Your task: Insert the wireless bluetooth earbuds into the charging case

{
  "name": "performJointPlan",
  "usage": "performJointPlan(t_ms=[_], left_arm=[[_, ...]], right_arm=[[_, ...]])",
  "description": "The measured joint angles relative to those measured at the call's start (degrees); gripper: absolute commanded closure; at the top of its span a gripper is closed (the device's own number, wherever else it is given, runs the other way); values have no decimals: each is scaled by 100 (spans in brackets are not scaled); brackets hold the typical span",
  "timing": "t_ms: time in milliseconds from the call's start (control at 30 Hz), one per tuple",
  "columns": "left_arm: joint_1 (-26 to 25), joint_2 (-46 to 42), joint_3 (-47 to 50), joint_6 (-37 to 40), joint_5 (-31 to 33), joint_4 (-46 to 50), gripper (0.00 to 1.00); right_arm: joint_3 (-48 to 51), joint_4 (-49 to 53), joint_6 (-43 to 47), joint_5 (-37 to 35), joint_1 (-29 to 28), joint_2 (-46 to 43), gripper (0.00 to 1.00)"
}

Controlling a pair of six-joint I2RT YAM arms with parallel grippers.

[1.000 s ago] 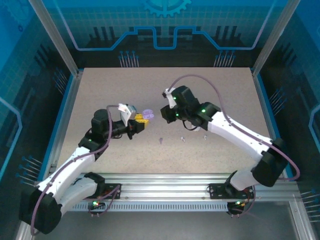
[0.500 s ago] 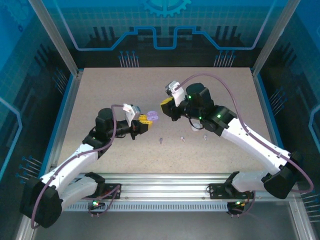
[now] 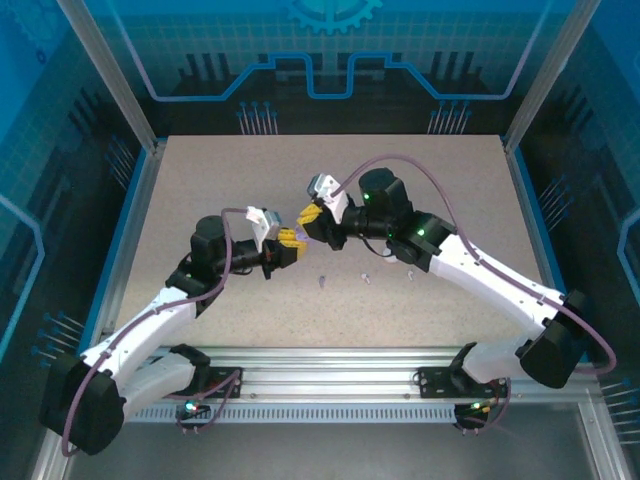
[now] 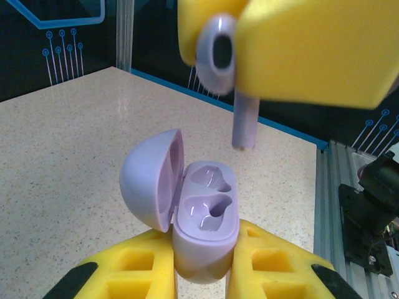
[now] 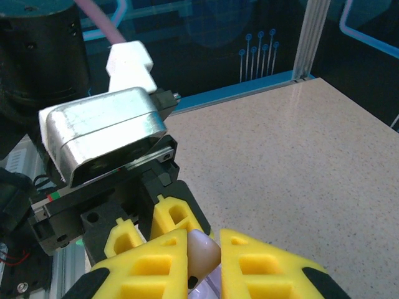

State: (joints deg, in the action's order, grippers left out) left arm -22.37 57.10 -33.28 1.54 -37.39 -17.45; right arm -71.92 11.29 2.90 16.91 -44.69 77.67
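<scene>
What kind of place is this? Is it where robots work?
Probably a robot lab booth. A left arm and a right arm are bolted to a metal rail. They reach over a speckled table, with blue circuit-patterned walls around it.

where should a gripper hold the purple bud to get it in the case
Pinch the bud by its round head from the sides, as the right gripper does. That leaves the stem free, pointing down at the open case, whose wells face up. The left gripper holds the case by its base.
</scene>
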Motion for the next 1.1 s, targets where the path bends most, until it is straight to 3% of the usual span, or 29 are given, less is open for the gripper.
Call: performJointPlan(t_ms=[1100], left_arm=[[-22, -52, -2, -20, -66, -87, 81]], right_arm=[[181, 83, 417, 4, 0, 37, 84]])
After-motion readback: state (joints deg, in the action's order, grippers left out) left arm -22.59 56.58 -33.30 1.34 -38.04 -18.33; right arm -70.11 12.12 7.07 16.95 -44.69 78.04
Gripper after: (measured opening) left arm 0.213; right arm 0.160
